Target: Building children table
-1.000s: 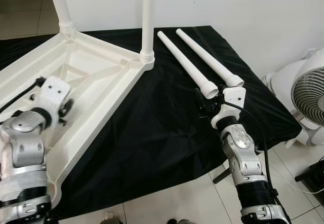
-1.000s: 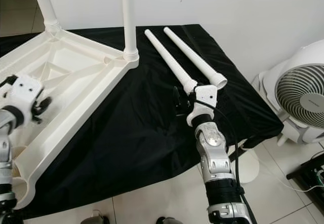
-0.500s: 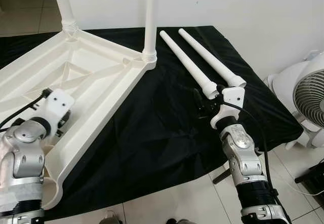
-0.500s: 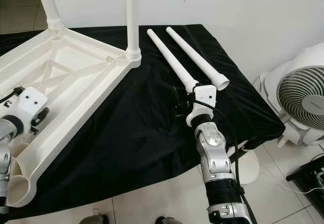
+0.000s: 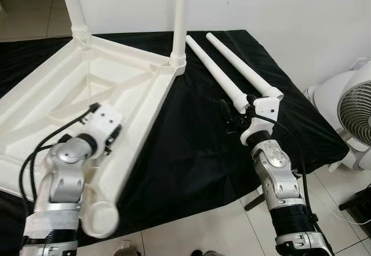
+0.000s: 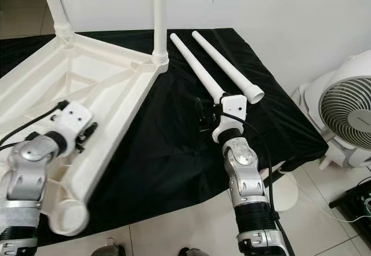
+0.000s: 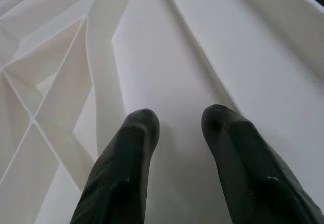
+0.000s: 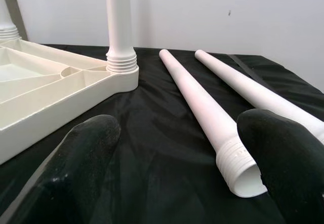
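The white children's tabletop (image 5: 52, 94) lies upside down on a black cloth, with two white legs (image 5: 179, 18) standing upright in its far corner sockets. Its near corner socket (image 5: 101, 221) is empty. Two loose legs (image 5: 211, 65) lie side by side on the cloth to the right. My left gripper (image 5: 113, 139) hovers open over the ribbed underside near the right rail, its fingers (image 7: 126, 173) holding nothing. My right gripper (image 5: 232, 114) is open at the threaded end (image 8: 238, 165) of the nearer loose leg, one finger (image 8: 283, 148) on each side of it.
A white fan (image 5: 355, 114) stands on the tiled floor to the right of the table. A white wall closes the far side. The black cloth's front edge (image 5: 191, 212) drops off just ahead of my right arm.
My left gripper has swung right and nearer, and the tabletop's near corner has shifted right with it. The right gripper has stayed at the loose leg's end.
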You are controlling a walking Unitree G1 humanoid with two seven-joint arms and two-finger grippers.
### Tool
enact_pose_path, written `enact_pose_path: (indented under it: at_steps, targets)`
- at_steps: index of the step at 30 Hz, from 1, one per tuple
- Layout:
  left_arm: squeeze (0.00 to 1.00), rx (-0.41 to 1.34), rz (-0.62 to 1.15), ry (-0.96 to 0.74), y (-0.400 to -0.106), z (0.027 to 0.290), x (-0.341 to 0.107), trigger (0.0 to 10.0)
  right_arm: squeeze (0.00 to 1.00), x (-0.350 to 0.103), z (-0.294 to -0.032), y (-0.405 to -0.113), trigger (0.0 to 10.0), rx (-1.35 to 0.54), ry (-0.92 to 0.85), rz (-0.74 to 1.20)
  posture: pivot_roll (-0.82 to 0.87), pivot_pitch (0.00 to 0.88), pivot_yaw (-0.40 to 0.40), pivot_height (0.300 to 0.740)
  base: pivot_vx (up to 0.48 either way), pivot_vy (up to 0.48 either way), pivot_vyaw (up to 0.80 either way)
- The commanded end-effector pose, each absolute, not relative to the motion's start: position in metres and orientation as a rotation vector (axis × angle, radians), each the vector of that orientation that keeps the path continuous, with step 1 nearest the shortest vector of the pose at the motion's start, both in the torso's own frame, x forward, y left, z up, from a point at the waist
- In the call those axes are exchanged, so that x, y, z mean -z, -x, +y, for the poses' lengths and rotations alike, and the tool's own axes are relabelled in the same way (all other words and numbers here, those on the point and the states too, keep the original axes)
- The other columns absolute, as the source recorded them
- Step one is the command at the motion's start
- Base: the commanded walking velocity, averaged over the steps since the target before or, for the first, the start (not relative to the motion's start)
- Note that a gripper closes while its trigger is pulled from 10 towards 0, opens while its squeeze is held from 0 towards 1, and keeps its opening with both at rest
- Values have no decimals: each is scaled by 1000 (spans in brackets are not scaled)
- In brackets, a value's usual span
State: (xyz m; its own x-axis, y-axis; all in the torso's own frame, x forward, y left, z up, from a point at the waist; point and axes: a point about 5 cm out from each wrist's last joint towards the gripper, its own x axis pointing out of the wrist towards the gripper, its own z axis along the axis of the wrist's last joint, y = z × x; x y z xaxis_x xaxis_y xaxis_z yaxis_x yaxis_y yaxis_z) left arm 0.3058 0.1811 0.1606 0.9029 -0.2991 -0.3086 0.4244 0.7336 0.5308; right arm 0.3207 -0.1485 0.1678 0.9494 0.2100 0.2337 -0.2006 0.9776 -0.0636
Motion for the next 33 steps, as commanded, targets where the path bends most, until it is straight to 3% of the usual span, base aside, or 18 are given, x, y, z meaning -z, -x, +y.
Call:
enact_pose_path:
  at_steps: [1,6,15,20,23,25,33]
  targets:
    - [0,463,209,-614,-309,163,-155,10000,0,-165,-149,-319,10000,-208,32,-228,81,83,-45,740,0,0,0]
    - [0,492,164,-571,-320,132,-157,10000,0,-164,-147,-318,10000,-215,23,-224,73,89,-45,740,0,0,0]
    - [0,481,131,-520,-329,114,-161,10000,0,-164,-145,-317,10000,-220,9,-217,65,98,-42,740,0,0,0]
    - [0,439,111,-509,-332,128,-170,10000,0,-164,-144,-317,10000,-222,9,-217,73,98,-40,740,0,0,0]
    - [0,437,75,-470,-326,164,-188,10000,0,-162,-145,-316,10000,-219,7,-215,88,98,-39,740,0,0,0]
    - [0,455,69,-473,-322,171,-191,10000,0,-162,-145,-316,10000,-218,7,-213,90,99,-39,740,0,0,0]
    - [0,679,146,-506,-289,196,-185,10000,0,-159,-145,-317,10000,-225,9,-204,115,95,-46,740,0,0,0]
